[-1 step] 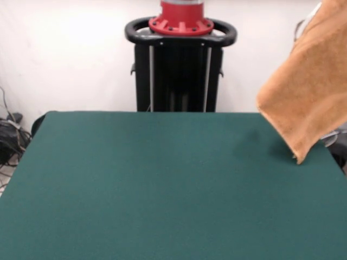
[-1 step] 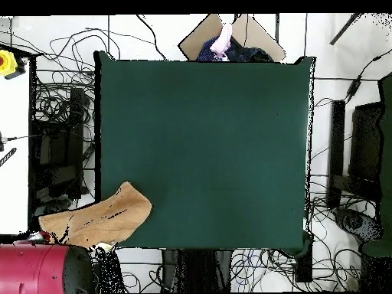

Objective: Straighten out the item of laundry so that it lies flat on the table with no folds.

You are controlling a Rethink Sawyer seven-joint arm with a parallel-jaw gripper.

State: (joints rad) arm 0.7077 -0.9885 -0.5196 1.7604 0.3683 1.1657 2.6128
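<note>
We see the table (image 1: 162, 184) first, its dark green top filling most of both views and bare across nearly the whole surface. In the front view the black pedestal (image 1: 179, 76) rises behind the far edge, with a black ring handle and the red base of the arm (image 1: 180, 13) above it; in the overhead view that red body (image 2: 38, 268) shows at the bottom left corner, beside the table's corner. The towel (image 1: 309, 81) comes next in size: orange-tan terry cloth, it hangs in the air at the right edge of the front view, draped down from above the picture, its lowest corner pointing down just over the table's far right corner, and we cannot tell whether that tip touches the felt. From overhead the towel (image 2: 99, 218) lies across the table's bottom left corner, partly over the green top and partly out past its edge, bunched and not flat. We cannot make out the gripper in either view, so we cannot tell what holds the cloth up. Around the table, tangles of black cables (image 2: 57, 107) cover the white floor on all sides. At the top edge of the overhead view pale pink and dark blue cloths lie on a brown cardboard piece (image 2: 249, 31), well apart from the towel.
</note>
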